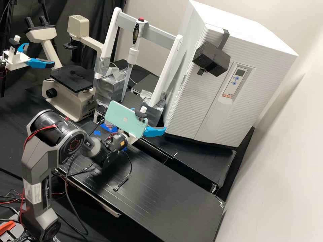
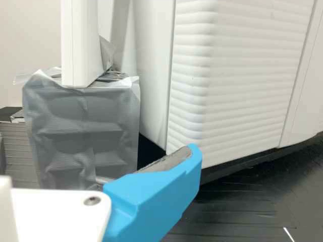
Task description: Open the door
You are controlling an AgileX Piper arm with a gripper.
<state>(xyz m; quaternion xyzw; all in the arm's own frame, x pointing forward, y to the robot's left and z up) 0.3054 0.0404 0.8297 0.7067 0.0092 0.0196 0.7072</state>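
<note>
Fingers of the gripper stood spread, a grey pad bare and nothing pinched. The door, the ribbed front of the white cabinet, looked closed, its lower corner just beyond one blue tip; whether the two touched, the wrist view did not quite settle. The likeliest trouble was a tip landing on the ribbed face instead of behind the edge: a push from there would only have pressed the door home. Too wide an approach to the edge could have knocked the taped foot just beside it and rocked the white rack. A hard pull on a stiff door might have dragged the cabinet along.
</note>
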